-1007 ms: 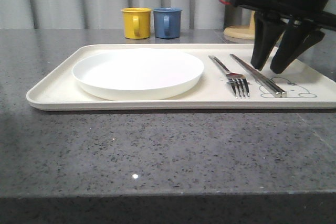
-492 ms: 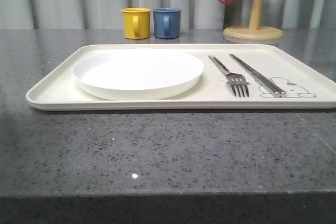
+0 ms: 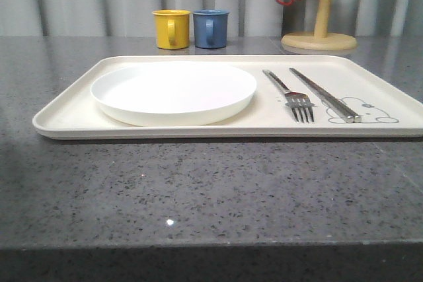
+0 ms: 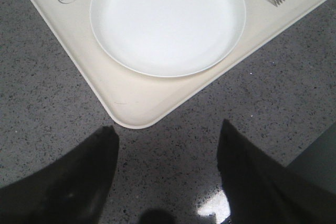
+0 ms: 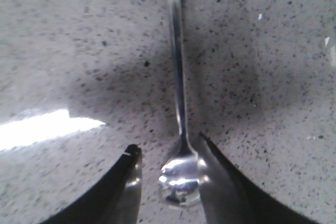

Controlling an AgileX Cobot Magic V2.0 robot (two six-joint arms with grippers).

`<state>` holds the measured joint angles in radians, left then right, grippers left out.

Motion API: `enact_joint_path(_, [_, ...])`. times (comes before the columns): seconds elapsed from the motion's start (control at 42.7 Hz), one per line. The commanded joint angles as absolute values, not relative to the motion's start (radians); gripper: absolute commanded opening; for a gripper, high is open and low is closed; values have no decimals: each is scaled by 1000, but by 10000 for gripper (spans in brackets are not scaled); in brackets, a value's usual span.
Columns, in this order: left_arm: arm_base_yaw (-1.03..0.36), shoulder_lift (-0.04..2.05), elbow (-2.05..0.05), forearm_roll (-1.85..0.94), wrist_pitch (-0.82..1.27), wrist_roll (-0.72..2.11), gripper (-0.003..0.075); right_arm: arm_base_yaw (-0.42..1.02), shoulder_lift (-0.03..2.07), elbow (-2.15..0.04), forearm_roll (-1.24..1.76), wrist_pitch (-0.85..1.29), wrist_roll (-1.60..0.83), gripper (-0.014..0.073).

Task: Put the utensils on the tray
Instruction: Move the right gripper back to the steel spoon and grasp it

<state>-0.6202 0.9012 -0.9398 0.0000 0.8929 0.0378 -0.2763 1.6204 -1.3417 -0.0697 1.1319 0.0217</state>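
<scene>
right gripper [image 5: 173, 174] low over grey counter [image 5: 79, 51], fingers spread, spoon [image 5: 178, 129] bowl lying between them, not yet pinched. fork [image 3: 294, 97] and chopsticks [image 3: 324, 94] already on tray [image 3: 66, 120]. left gripper [image 4: 165, 145] spread, empty, near tray corner. close squarely on the neck, lift level.
</scene>
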Motion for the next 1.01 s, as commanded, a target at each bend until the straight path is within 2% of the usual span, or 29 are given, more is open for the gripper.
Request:
enact_joint_path(0.0, [-626, 896, -966, 0, 824, 29, 417, -291, 1613, -1362, -70, 1093, 9, 286])
enact_joint_path(0.585, [-626, 896, -966, 0, 824, 29, 417, -291, 1690, -1366, -83, 1002, 0, 282])
enact_joint_path(0.679, [-626, 896, -966, 0, 824, 29, 417, -291, 1694, -1368, -85, 1009, 0, 214])
enact_joint_path(0.82, [-626, 896, -966, 0, 824, 29, 417, -291, 1694, -1368, -85, 1009, 0, 46])
enact_joint_path(0.983, [-626, 896, -966, 0, 824, 29, 417, -291, 1693, -1375, -78, 1008, 0, -27])
